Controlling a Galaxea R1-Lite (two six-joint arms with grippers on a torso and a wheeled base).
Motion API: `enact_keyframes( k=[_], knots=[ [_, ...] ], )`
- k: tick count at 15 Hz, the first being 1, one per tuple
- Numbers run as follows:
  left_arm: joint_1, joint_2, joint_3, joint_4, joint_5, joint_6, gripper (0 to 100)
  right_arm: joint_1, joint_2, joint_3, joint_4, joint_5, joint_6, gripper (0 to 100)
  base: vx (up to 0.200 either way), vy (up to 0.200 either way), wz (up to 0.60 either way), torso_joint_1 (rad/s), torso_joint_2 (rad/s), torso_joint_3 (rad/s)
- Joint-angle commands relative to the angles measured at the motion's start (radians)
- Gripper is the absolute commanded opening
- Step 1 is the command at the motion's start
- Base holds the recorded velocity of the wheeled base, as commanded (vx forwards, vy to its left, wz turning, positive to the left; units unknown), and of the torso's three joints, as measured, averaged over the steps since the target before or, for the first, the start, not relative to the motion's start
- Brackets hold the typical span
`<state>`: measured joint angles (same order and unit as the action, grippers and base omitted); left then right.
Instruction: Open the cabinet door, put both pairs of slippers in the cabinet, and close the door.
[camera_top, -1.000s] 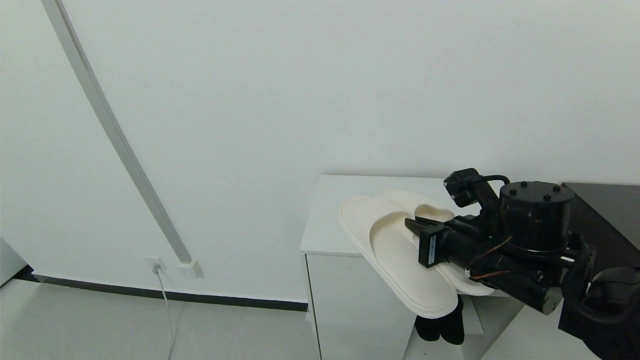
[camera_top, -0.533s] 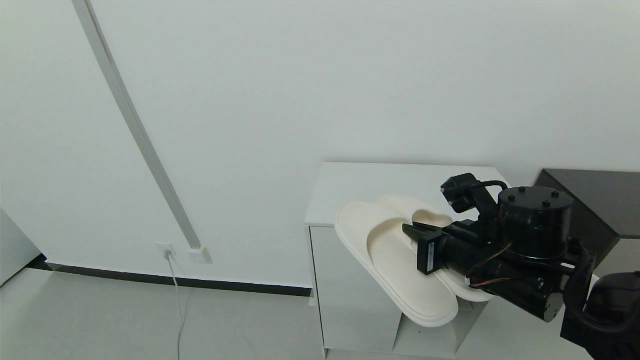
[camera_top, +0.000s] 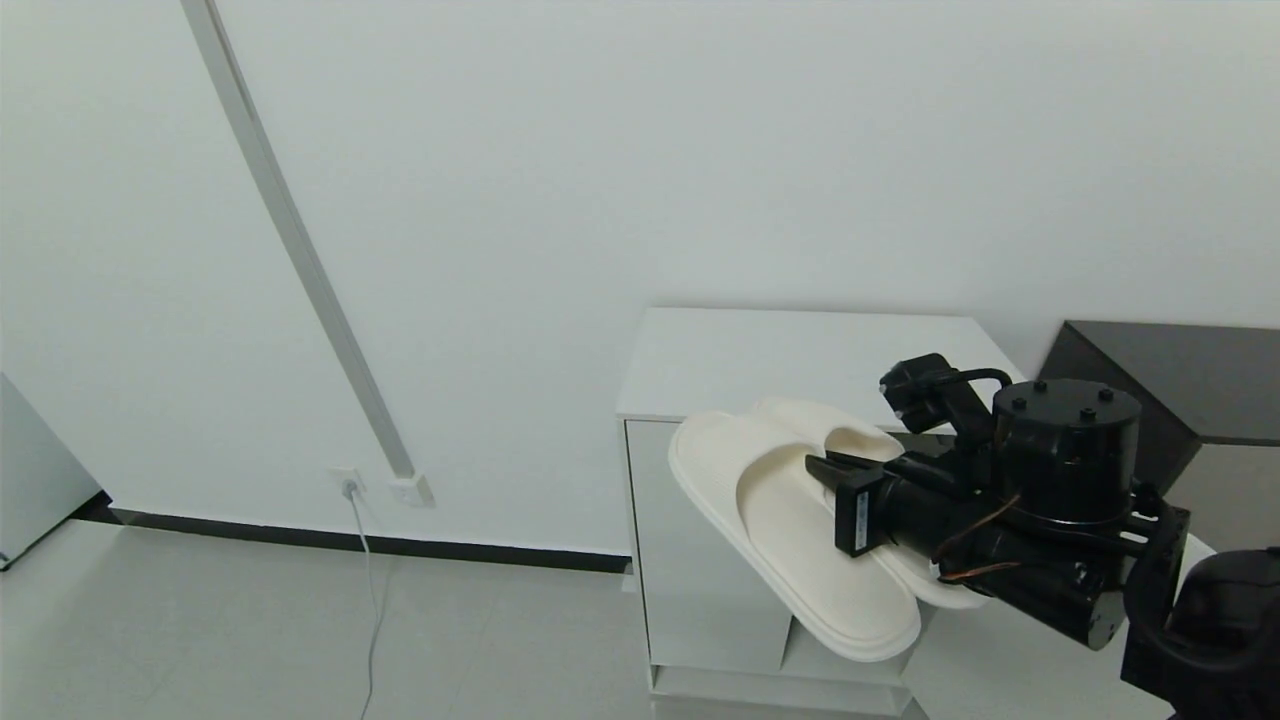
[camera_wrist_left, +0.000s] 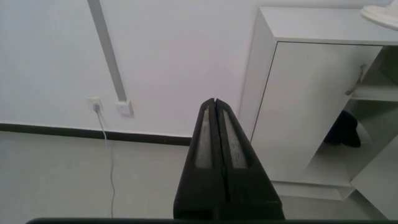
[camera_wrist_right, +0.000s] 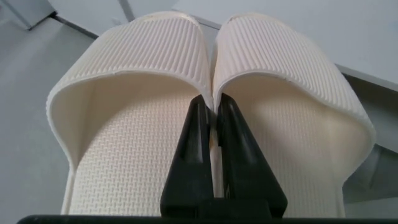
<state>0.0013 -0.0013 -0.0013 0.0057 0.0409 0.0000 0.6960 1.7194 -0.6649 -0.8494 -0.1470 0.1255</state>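
Note:
My right gripper (camera_top: 822, 470) is shut on a pair of white slippers (camera_top: 800, 520), pinching the inner edges of both straps (camera_wrist_right: 210, 106). The pair hangs tilted in front of the white cabinet (camera_top: 790, 355). In the left wrist view a white panel (camera_wrist_left: 305, 112) with a small handle covers the cabinet's left half. Its right half stands open, with a shelf and a pair of black slippers (camera_wrist_left: 344, 129) low inside. My left gripper (camera_wrist_left: 214, 109) is shut on nothing, out over the floor to the cabinet's left.
A grey conduit strip (camera_top: 290, 230) runs down the white wall to a socket (camera_top: 348, 487) with a cable trailing onto the floor. A dark surface (camera_top: 1170, 360) adjoins the cabinet on the right. Open floor lies left of the cabinet.
The whole head view has shifted, so the camera moved. Against the cabinet, the held white slippers have moved level from over its top to before its front, now hiding the black pair.

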Motion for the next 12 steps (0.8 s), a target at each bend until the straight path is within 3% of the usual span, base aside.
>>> enact_keyframes(
  k=[1,12],
  knots=[
    [0.000,0.001,0.000,0.000,0.001,0.000,0,0.002,0.017,0.007,0.000,0.000,-0.007,0,0.000,0.000,0.00,0.000,0.00,0.000],
    [0.000,0.001,0.000,0.000,0.001,0.000,0,0.002,0.008,0.025,-0.005,0.000,-0.029,0,0.000,0.000,-0.05,0.000,0.00,0.000]
  ],
)
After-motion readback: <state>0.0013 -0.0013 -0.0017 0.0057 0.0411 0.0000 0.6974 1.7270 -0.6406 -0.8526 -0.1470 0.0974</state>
